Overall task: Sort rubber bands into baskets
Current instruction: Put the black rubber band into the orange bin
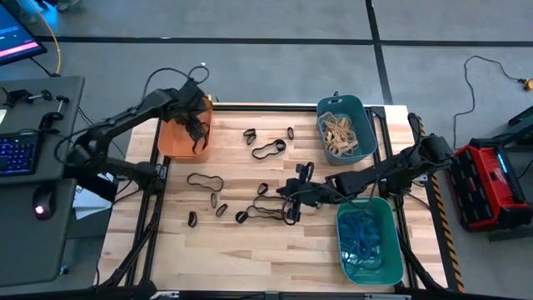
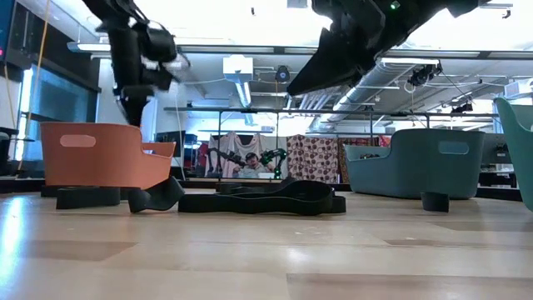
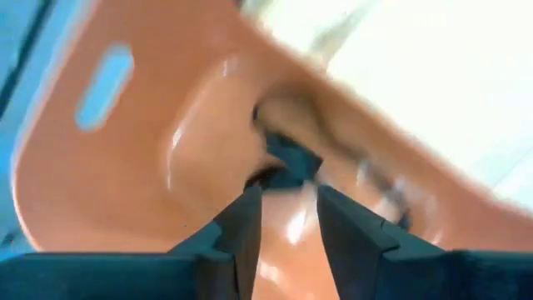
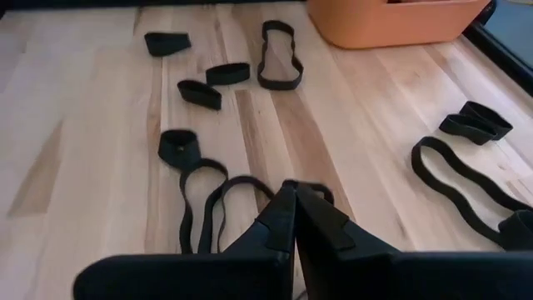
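Over the orange basket (image 1: 179,137), the left gripper (image 3: 283,208) stands parted, dropping a black band (image 3: 287,158). The right gripper (image 4: 293,208), closed and empty, must next open over a band (image 4: 212,196) in the middle of the table.

Two dark, matte, six-joint arms are being shown, the left arm (image 1: 117,125) and the right arm (image 1: 391,171), each trailed by thin black cables and ended by an end effector of two tapered, pointed, black fingers (image 3: 241,229)
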Available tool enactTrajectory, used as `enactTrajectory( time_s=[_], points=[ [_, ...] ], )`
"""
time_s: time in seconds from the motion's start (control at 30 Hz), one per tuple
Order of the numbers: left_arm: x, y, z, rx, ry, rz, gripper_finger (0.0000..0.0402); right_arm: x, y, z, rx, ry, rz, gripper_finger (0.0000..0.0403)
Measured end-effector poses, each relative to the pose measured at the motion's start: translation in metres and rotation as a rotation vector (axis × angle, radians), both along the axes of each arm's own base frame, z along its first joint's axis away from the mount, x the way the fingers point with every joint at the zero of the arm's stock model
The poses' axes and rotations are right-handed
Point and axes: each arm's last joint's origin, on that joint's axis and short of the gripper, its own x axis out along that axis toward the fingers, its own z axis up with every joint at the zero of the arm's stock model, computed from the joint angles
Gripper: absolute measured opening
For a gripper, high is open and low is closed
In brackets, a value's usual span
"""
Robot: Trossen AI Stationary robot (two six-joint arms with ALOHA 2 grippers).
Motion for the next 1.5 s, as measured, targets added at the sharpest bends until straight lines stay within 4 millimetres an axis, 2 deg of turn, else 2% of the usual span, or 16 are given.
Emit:
enactTrajectory(
  time_s=[0.23,0.4,0.57,0.7,0.8,0.97,1.03,1.13,1.27,1.5],
  points=[
    [-0.007,-0.031,0.020,0.128,-0.304,-0.071,0.0118,0.006,-0.020,0.002,0.041,-0.034,-0.086,0.0010],
    [-0.011,-0.055,0.027,0.205,-0.463,-0.139,0.0118,0.009,-0.041,0.003,0.030,-0.052,-0.166,0.0054],
    [-0.010,-0.072,0.018,0.189,-0.577,-0.210,0.0118,0.012,-0.062,0.005,0.024,-0.079,-0.231,0.0115],
    [-0.010,-0.071,0.005,0.215,-0.494,-0.129,0.0116,0.012,-0.074,0.005,0.017,-0.079,-0.271,0.0135],
    [-0.005,-0.065,-0.006,0.219,-0.437,-0.087,0.0102,0.012,-0.082,0.005,-0.019,-0.068,-0.294,0.0114],
    [0.010,-0.053,-0.019,0.202,-0.412,-0.108,0.0057,0.013,-0.108,-0.001,0.011,-0.031,-0.307,0.0019],
    [0.017,-0.052,-0.019,0.211,-0.446,-0.146,0.0036,0.015,-0.120,-0.008,0.008,-0.010,-0.320,0.0011],
    [0.026,-0.054,-0.014,0.220,-0.536,-0.187,0.0009,0.016,-0.138,-0.023,0.057,0.028,-0.363,0.0035],
    [0.035,-0.063,-0.006,0.240,-0.625,-0.253,0.0004,0.016,-0.156,-0.042,0.099,0.074,-0.434,0.0078],
    [0.047,-0.080,0.002,0.258,-0.705,-0.347,0.0001,0.019,-0.163,-0.063,0.137,0.116,-0.487,0.0155]
  ],
)
